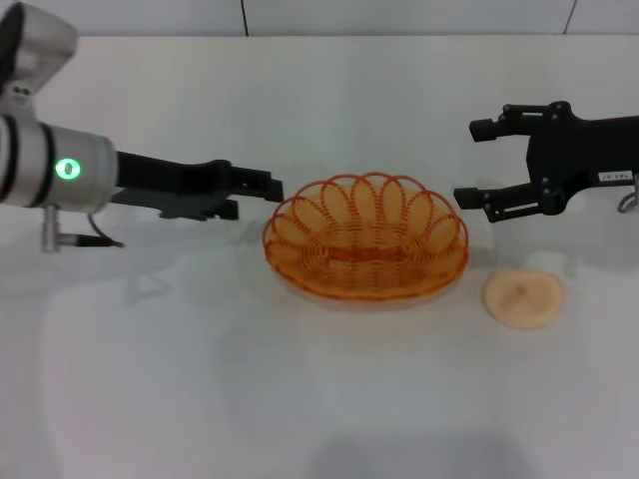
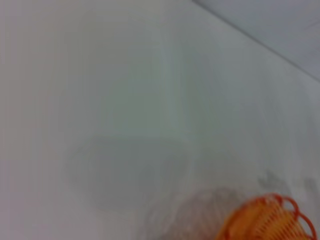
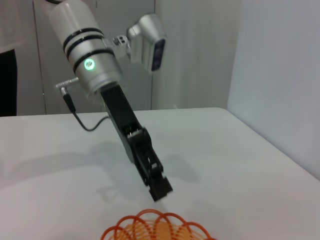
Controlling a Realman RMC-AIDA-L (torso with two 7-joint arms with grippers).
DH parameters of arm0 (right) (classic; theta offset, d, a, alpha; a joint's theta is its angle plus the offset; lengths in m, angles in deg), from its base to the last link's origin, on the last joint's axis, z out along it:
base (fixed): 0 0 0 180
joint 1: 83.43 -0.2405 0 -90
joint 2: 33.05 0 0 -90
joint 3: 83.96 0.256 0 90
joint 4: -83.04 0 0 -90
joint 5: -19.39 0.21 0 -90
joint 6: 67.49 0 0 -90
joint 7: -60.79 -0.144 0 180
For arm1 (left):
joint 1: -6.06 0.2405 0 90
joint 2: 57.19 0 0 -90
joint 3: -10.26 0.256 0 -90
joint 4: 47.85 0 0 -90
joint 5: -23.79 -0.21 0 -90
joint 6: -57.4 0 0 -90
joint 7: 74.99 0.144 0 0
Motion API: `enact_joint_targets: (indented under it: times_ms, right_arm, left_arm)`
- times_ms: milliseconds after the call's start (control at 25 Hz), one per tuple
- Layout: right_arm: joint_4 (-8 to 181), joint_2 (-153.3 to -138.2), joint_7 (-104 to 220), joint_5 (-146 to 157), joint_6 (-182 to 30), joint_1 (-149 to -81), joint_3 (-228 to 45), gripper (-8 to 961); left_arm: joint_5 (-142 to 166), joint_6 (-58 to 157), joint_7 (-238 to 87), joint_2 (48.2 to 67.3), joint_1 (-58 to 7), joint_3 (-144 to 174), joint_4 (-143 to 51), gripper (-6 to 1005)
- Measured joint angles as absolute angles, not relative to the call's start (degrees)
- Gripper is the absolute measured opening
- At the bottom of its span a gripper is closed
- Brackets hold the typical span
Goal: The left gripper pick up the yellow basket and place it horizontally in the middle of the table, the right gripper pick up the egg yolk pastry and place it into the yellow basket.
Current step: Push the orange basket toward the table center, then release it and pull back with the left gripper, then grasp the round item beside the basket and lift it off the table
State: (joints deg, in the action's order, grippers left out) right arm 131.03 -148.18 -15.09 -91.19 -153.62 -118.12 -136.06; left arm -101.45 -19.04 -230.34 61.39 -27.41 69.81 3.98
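The left gripper (image 1: 262, 192) hovers just left of the yellow basket (image 1: 365, 238), its tips near the rim and holding nothing; its fingers are parted. The basket sits mid-table (image 1: 300, 399). Right of it the right gripper (image 1: 477, 163) hangs wide open and empty, above the egg yolk pastry (image 1: 524, 297) lying near the basket's right side.

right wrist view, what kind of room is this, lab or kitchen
Probably a robot lab or test room: a plain white table against bare pale walls, the silver-and-black left gripper hanging over an orange wire-like yellow basket. No kitchen fittings show.
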Motion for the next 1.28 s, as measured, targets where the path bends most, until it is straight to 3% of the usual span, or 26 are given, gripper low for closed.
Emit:
enact_joint_targets:
  times_ms: [280,560,800,1040,1280]
  right_arm:
    - [132.15,-147.71,-17.04,-89.32,-154.98,-116.09,-135.95,855]
    - [137.21,-146.45,-23.11,-89.57,-158.7,-113.69,-135.9,855]
    - [138.66,-145.37,-25.68,-89.84,-161.26,-113.37,-135.82,855]
    - [138.83,-144.85,-25.83,-90.42,-161.74,-113.2,-135.81,855]
    - [138.93,-144.29,-26.46,-92.65,-162.09,-112.89,-135.8,854]
  left_arm:
    - [-92.64,-25.14,-208.68,59.94,-21.98,60.2,12.01,803]
    - [-78.75,-34.03,-175.5,59.32,-16.28,50.77,10.58,798]
    - [-78.58,-48.49,-163.99,55.34,-15.56,50.5,10.06,799]
    - [-87.89,-55.54,-160.24,52.74,-15.33,51.95,11.7,799]
    - [-91.61,-56.32,-160.25,52.74,-13.49,53.28,15.23,800]
